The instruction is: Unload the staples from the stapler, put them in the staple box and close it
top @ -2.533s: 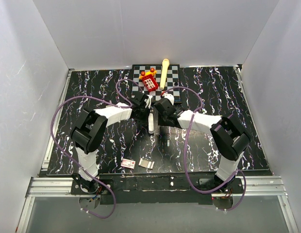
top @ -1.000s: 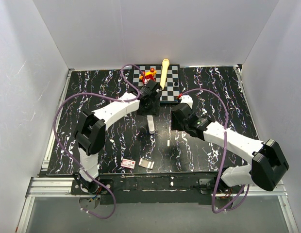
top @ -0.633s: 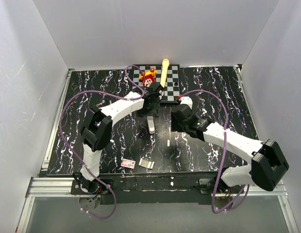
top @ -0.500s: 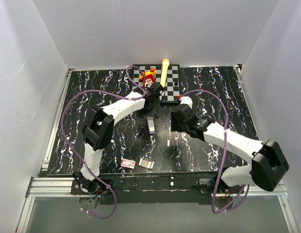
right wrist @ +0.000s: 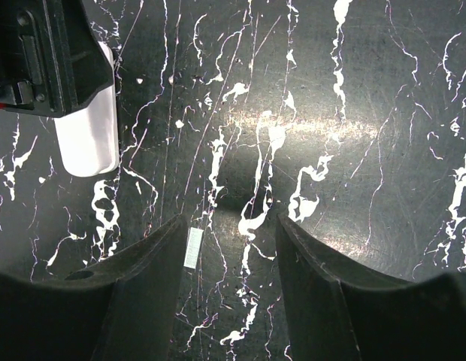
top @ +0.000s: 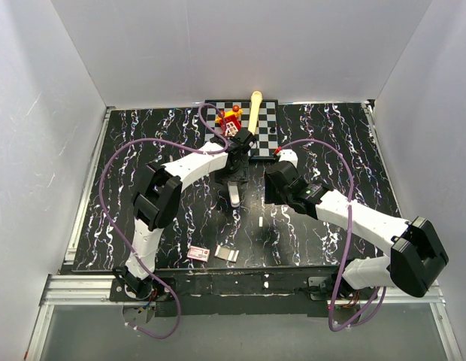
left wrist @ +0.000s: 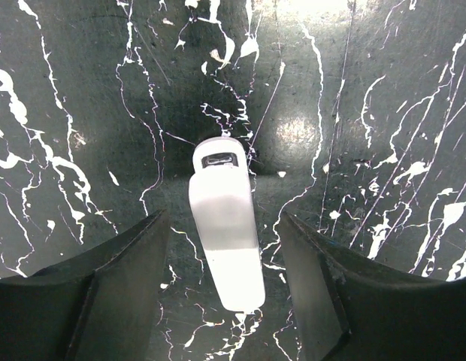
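Top external view: both arms are being shown reaching over a black marbled table (top: 143,150) toward its middle. The left gripper (top: 234,169) is being held above the far end of the stapler (top: 234,195), which is lying flat near the table's centre, pointing lengthwise toward the arm bases.

In the left wrist view, the fingers (left wrist: 105,293) are being held wide apart. The silver-grey top of the stapler is being framed in the gap between them, with bare table showing on both sides. Nothing is being gripped or touched.

The right gripper (right wrist: 231,218) is also being held spread and empty, just right of the stapler. A short pale strip of staples (right wrist: 194,248) is lying on the table between its fingers, just beside the one on the left of that picture. The strip is being kept apart from the stapler.

At the far edge, a checkered mat (top: 267,116) is being occupied by a red toy (top: 231,120) and a cream stick (top: 254,113). A small red-and-white box (top: 199,253) is lying near the arm bases.
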Robot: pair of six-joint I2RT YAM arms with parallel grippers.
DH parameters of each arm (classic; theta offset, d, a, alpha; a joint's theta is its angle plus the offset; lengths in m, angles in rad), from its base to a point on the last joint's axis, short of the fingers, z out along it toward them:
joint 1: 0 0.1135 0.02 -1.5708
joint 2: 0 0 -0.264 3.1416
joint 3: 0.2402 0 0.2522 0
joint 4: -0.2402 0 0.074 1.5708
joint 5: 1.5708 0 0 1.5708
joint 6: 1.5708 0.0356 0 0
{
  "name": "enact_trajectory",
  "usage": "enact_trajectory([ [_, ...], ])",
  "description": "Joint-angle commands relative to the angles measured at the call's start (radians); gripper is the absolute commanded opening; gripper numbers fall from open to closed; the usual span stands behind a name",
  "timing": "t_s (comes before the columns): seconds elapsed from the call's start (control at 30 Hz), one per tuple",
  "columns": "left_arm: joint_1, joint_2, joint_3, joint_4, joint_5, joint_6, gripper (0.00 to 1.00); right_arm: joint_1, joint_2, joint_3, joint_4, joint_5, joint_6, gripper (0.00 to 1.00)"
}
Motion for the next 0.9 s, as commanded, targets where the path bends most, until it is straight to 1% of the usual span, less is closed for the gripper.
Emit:
enact_trajectory([
  [0.0, -0.005, -0.013, 0.037, -0.002, -0.005, -0.016, 0.57, -0.001, -0.024, -0.006, 0.039, 0.003, -0.011, 0.58],
  [0.2, -0.006, -0.033, 0.003, 0.010, 0.004, -0.019, 0.52, -0.001, -0.012, -0.006, 0.040, -0.009, -0.005, 0.57],
  [0.27, -0.005, -0.036, -0.008, 0.015, 0.006, -0.020, 0.50, -0.001, -0.009, -0.005, 0.040, -0.011, -0.003, 0.56],
  [0.3, -0.006, -0.039, -0.014, 0.016, 0.009, -0.020, 0.48, 0.001, -0.012, -0.003, 0.039, -0.013, -0.003, 0.56],
  [0.5, -0.006, -0.048, -0.032, 0.041, 0.064, 0.012, 0.18, -0.002, -0.027, 0.004, 0.019, -0.014, -0.005, 0.54],
  [0.63, -0.005, -0.079, -0.046, 0.056, 0.076, 0.056, 0.02, -0.001, -0.055, 0.011, -0.003, -0.006, -0.013, 0.52],
  [0.67, -0.006, -0.090, -0.048, 0.062, 0.084, 0.074, 0.00, -0.001, -0.064, 0.014, -0.006, -0.003, -0.017, 0.52],
  [0.73, -0.005, -0.127, -0.057, 0.085, 0.110, 0.122, 0.00, -0.001, -0.081, 0.021, -0.018, 0.001, -0.036, 0.50],
  [0.87, -0.005, -0.244, -0.130, 0.154, 0.184, 0.235, 0.00, -0.001, -0.109, 0.050, -0.055, -0.011, -0.086, 0.50],
])
